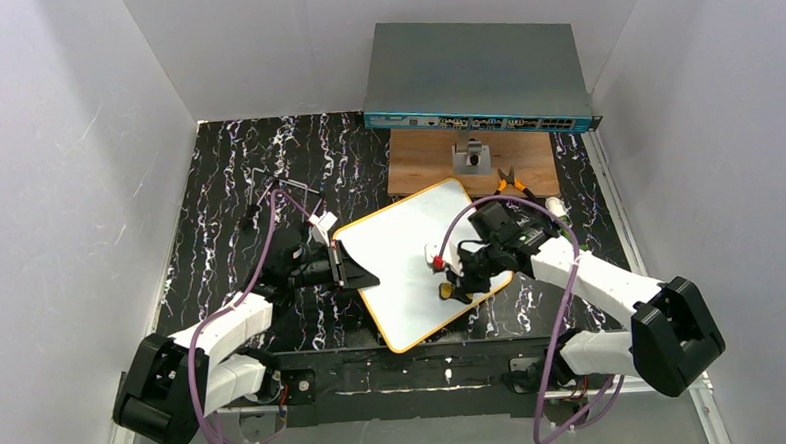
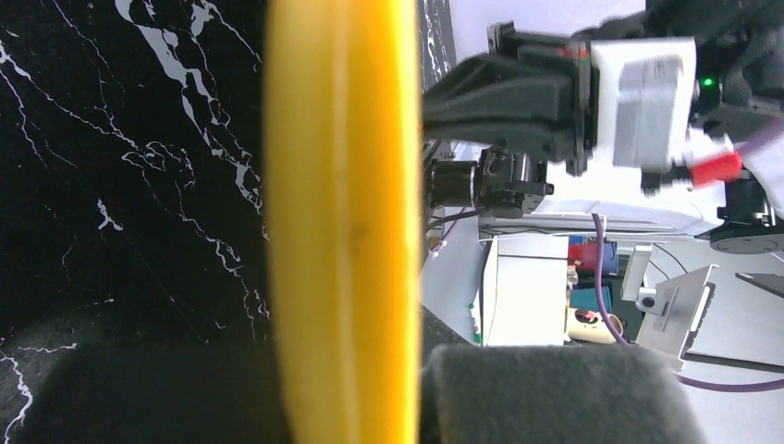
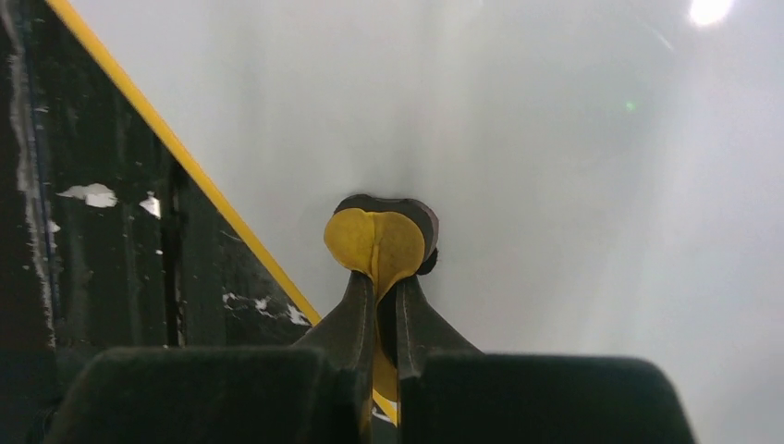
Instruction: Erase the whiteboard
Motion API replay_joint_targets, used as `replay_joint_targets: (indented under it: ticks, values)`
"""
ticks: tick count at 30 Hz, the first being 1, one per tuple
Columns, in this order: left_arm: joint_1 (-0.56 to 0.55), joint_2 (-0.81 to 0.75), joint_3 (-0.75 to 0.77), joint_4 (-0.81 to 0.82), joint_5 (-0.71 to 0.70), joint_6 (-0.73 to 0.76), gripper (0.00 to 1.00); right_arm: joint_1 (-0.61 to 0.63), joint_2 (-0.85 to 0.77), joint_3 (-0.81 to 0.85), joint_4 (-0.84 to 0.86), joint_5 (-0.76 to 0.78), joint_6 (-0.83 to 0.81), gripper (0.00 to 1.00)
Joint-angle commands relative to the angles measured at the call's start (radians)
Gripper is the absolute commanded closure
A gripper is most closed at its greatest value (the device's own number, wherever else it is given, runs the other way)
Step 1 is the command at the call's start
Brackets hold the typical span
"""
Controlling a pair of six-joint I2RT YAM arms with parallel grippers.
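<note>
1. The whiteboard sits mid-table, turned at an angle: 1 corner points at the wooden board, the opposite corner at my bases.
2. Its face reads plain white with a soft glare, rounded corners and a thin orange-yellow rim.
3. My left gripper is clenched on the board's left edge; in the left wrist view the rim runs upright between my 2 pads.
4. My right gripper is clamped on a small yellow eraser with a dark backing.
5. The eraser presses on the white face, near the rim on the board's front side.
</note>
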Motion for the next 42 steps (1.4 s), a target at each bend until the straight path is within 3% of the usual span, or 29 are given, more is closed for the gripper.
replay_joint_targets:
  ticks: [1, 4, 8, 15, 18, 21, 26, 29, 31, 37, 42]
  values:
    - [-0.003, -0.036, 0.016, 0.087, 0.064, 0.028, 1.0, -0.162, 0.019, 0.004, -0.004, 0.043, 0.008, 0.99]
    - [-0.003, -0.038, 0.023, 0.08, 0.068, 0.032, 1.0, -0.327, 0.043, -0.006, -0.004, 0.086, -0.046, 0.99]
    - [-0.003, -0.026, 0.031, 0.087, 0.07, 0.032, 1.0, -0.459, 0.121, 0.019, 0.004, 0.145, -0.068, 0.99]
    - [-0.004, -0.02, 0.03, 0.094, 0.068, 0.028, 1.0, -0.492, 0.178, 0.022, -0.053, 0.104, -0.108, 0.99]
    - [-0.003, -0.012, 0.029, 0.103, 0.068, 0.025, 1.0, -0.416, 0.137, -0.015, -0.11, 0.076, -0.202, 0.99]
    - [-0.003, 0.0, 0.031, 0.115, 0.07, 0.018, 1.0, -0.311, 0.063, -0.023, -0.167, -0.05, -0.242, 0.99]
    - [-0.003, -0.003, 0.029, 0.115, 0.066, 0.017, 1.0, -0.057, 0.023, -0.003, -0.132, -0.116, -0.147, 0.99]
    - [-0.003, -0.011, 0.025, 0.104, 0.066, 0.021, 1.0, -0.018, 0.021, 0.026, -0.086, -0.151, -0.051, 0.99]
    - [-0.004, -0.023, 0.023, 0.095, 0.065, 0.024, 1.0, -0.057, 0.039, 0.072, -0.083, -0.093, 0.003, 0.99]
    - [-0.003, -0.044, 0.019, 0.088, 0.061, 0.027, 1.0, -0.356, 0.042, 0.124, -0.142, -0.073, 0.021, 0.99]
    - [-0.003, -0.031, 0.012, 0.128, 0.058, 0.009, 1.0, -0.472, 0.078, 0.089, -0.117, 0.017, 0.045, 0.99]
